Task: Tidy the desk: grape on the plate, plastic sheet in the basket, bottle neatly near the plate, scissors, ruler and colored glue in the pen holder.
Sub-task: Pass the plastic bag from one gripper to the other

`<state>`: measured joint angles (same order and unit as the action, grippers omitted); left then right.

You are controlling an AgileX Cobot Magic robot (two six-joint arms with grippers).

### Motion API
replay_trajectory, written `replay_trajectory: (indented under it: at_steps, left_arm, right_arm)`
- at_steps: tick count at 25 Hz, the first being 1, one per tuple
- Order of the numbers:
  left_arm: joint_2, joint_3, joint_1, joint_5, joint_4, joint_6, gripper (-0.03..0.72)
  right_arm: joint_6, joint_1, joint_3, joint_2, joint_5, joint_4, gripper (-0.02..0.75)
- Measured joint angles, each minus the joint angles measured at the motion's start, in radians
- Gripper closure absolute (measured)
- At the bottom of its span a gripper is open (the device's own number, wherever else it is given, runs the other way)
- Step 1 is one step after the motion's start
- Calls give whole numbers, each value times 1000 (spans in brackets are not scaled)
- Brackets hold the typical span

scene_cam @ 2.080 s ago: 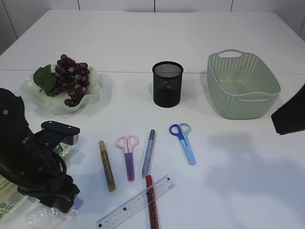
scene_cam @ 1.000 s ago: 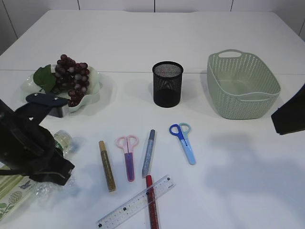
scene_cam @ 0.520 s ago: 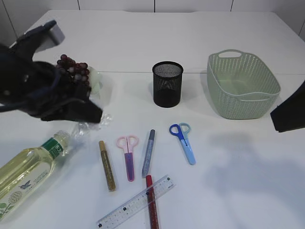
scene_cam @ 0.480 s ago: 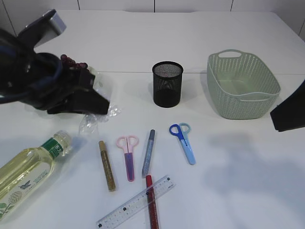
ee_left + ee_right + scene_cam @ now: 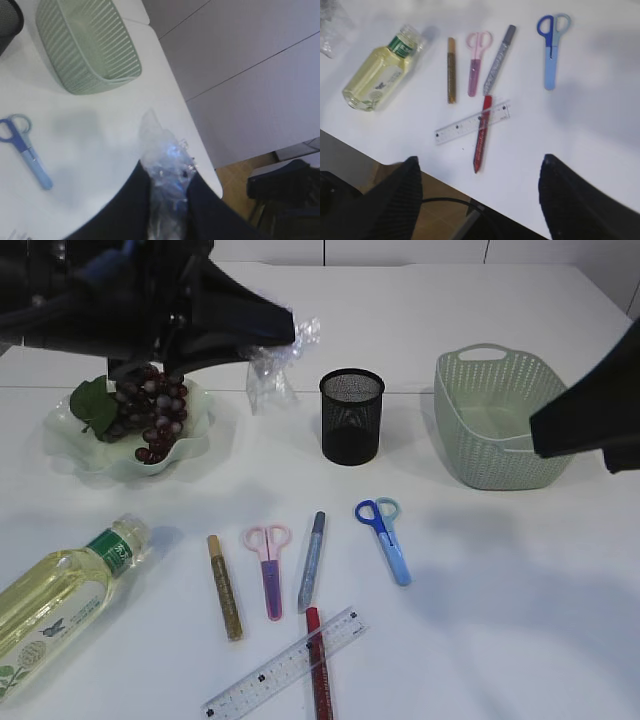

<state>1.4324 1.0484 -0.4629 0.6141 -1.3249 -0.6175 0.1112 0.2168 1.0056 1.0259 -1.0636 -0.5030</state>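
My left gripper (image 5: 283,337) is shut on the crumpled clear plastic sheet (image 5: 272,368), which hangs in the air left of the black mesh pen holder (image 5: 352,416). In the left wrist view the sheet (image 5: 164,150) sticks out between the dark fingers (image 5: 131,200). The grape (image 5: 150,405) lies on the pale green plate (image 5: 75,455). The bottle (image 5: 60,595) lies on its side at front left. Pink scissors (image 5: 268,560), blue scissors (image 5: 386,537), the ruler (image 5: 285,665) and gold (image 5: 224,586), silver (image 5: 312,560) and red (image 5: 318,675) glue lie in front. My right gripper (image 5: 480,162) is open and empty, high above them.
The green basket (image 5: 505,420) stands at back right, right of the pen holder, and shows in the left wrist view as well (image 5: 85,50). The right arm (image 5: 590,410) hangs partly in front of the basket's right side. The table's front edge (image 5: 450,172) shows in the right wrist view.
My left gripper has lifted the plastic sheet from the front left beside the bottle, carrying it up and right past the plate. The right arm has moved inward at the right.
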Motion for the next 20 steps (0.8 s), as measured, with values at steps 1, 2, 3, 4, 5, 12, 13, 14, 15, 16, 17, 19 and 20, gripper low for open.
replay_trajectory:
  at_steps: [1,2,3,4,5,12,13,14,15,16,17,19,20]
  left_arm:
    - [0,5,-2,-2,-36,-15,592]
    - [0,9,-2,-8,-61,-22,592]
    - [0,11,-4,-10,-86,-29,592]
    - [0,14,-4,-15,-102,-34,592]
    - [0,19,-4,-19,-113,-36,593]
    - [14,27,-4,-26,-143,-41,593]
    - [14,27,-4,-28,-146,-41,593]
    - [14,27,-4,-28,-150,-41,593]
    - [14,27,-4,-28,-150,-41,593]
    - [14,27,-4,-28,-152,-41,593]
    - [14,27,-4,-29,-154,-41,593]
    - [14,27,-4,-34,-158,-41,593]
    - [14,27,-4,-36,-160,-41,593]
  right_arm:
    - [11,0,0,0,18,-26,173]
    - [27,0,0,0,32,-49,173]
    - [43,0,0,0,48,-72,173]
    - [63,0,0,0,64,-90,173]
    - [86,0,0,0,76,-109,173]
    - [230,2,0,29,158,-265,173]
    - [248,11,0,42,162,-291,173]
    - [261,23,0,58,167,-306,173]
    - [273,42,0,73,174,-316,173]
    - [280,65,0,86,182,-324,173]
    - [283,84,0,99,196,-328,173]
    - [290,128,0,123,227,-337,173]
    - [294,147,0,132,246,-342,173]
